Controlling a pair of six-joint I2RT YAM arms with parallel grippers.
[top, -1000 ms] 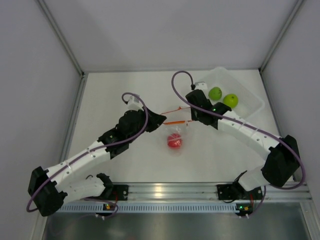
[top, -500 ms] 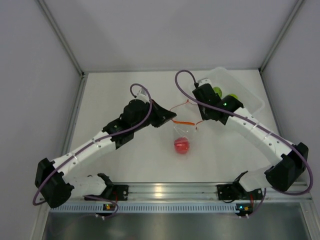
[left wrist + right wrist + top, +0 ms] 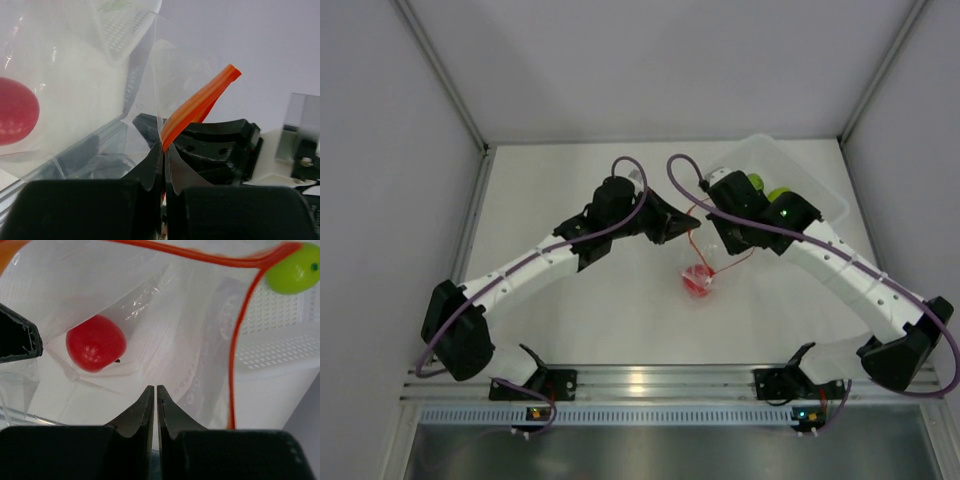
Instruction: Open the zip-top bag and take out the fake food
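Note:
The clear zip-top bag (image 3: 703,262) hangs between both grippers above the table, its red-orange zip strip (image 3: 736,262) looping at the open mouth. One red ball (image 3: 697,281) sits in the bag's bottom; it also shows in the left wrist view (image 3: 15,111) and the right wrist view (image 3: 95,349). My left gripper (image 3: 677,222) is shut on the zip strip (image 3: 197,106). My right gripper (image 3: 713,240) is empty, just starting to open at the bag's mouth. Two lime green balls (image 3: 753,182) lie in the tub, partly hidden by my right arm; one shows in the right wrist view (image 3: 292,272).
The clear rigid tub (image 3: 805,172) stands at the back right, just behind my right gripper; its perforated floor (image 3: 280,340) shows through the bag. Grey walls close in the table on the left, back and right.
Both grippers have moved to the right with the bag, drawing closer together. The bag now hangs higher between them, and the red ball has shifted right, toward the tub.

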